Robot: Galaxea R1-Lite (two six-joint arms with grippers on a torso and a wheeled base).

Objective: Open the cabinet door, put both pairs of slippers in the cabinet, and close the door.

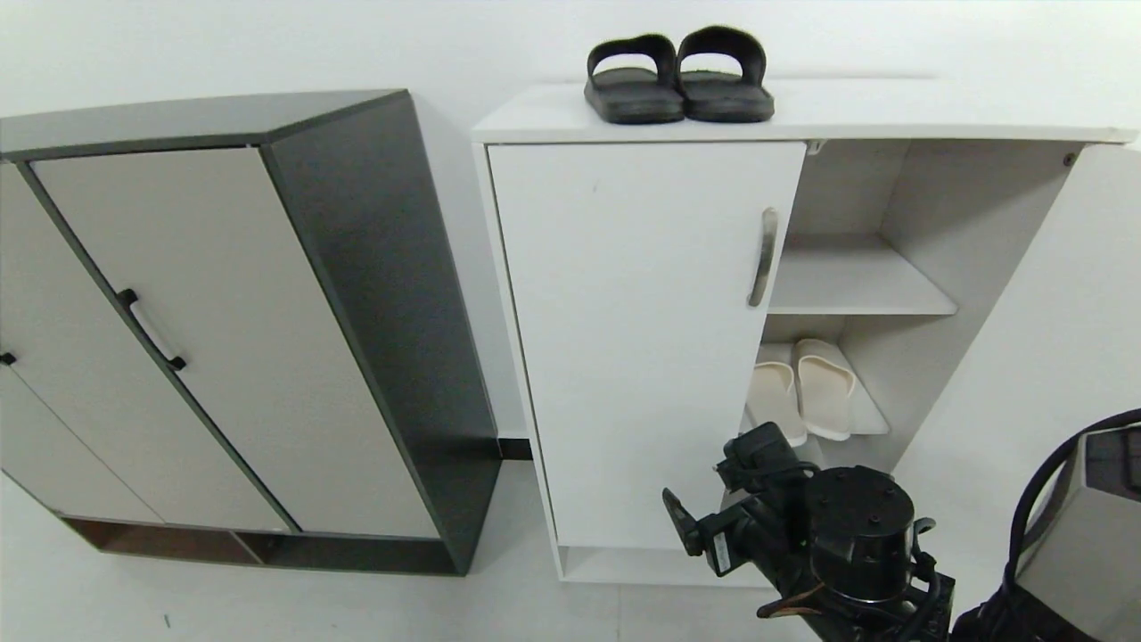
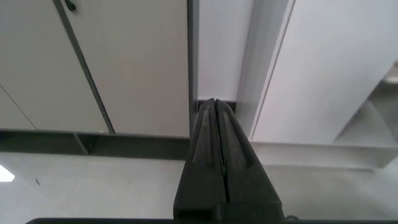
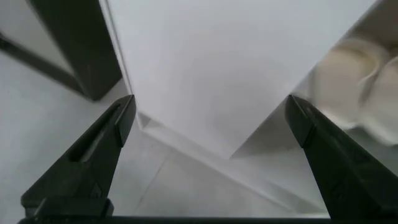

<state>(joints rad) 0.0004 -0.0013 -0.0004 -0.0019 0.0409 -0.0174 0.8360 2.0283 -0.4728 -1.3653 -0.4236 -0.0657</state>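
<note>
A pair of black slippers (image 1: 679, 78) sits on top of the white cabinet (image 1: 891, 111). The cabinet's left door (image 1: 642, 339), with a metal handle (image 1: 763, 257), is closed, and the right half stands open. Inside it, a pair of white slippers (image 1: 800, 390) (image 3: 354, 81) lies on the lower shelf. My right gripper (image 1: 713, 486) (image 3: 210, 106) is open, low in front of the closed door's bottom corner, with nothing between its fingers. My left gripper (image 2: 211, 104) is shut and empty, pointing at the gap between the two cabinets.
A dark cabinet with grey doors (image 1: 232, 312) (image 2: 124, 62) stands left of the white one (image 2: 329, 68), with a narrow gap between them. An empty upper shelf (image 1: 856, 281) is in the open half. The floor in front is bare.
</note>
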